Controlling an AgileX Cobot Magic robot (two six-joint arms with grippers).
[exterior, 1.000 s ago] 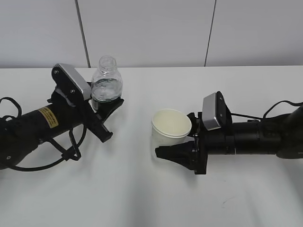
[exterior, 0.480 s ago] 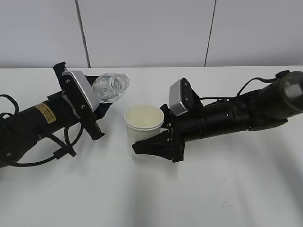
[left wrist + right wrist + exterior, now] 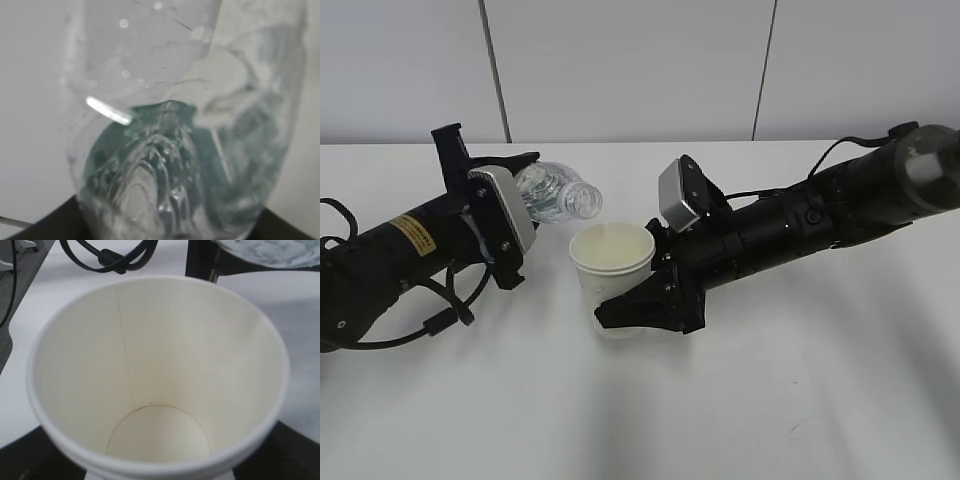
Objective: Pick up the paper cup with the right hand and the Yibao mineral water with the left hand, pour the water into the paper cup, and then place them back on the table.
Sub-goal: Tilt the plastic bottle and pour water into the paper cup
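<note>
My left gripper [image 3: 525, 215] is shut on the Yibao mineral water bottle [image 3: 558, 194], which lies tilted almost flat with its open mouth pointing right, just above the cup's rim. In the left wrist view the bottle [image 3: 175, 125] fills the frame, with its green label showing through the ribs. My right gripper [image 3: 638, 300] is shut on the cream-white paper cup [image 3: 611, 268] and holds it upright just above the table. In the right wrist view the cup [image 3: 155, 375] looks dry inside. No stream of water is visible.
The white table [image 3: 640, 420] spreads all round both arms. A grey panelled wall [image 3: 640, 60] stands behind the far edge. Black cables trail from the left arm [image 3: 380, 265] near the left edge.
The left gripper has tipped the bottle from upright to nearly flat, mouth towards the cup. The right arm has carried the cup leftwards under the bottle's mouth.
</note>
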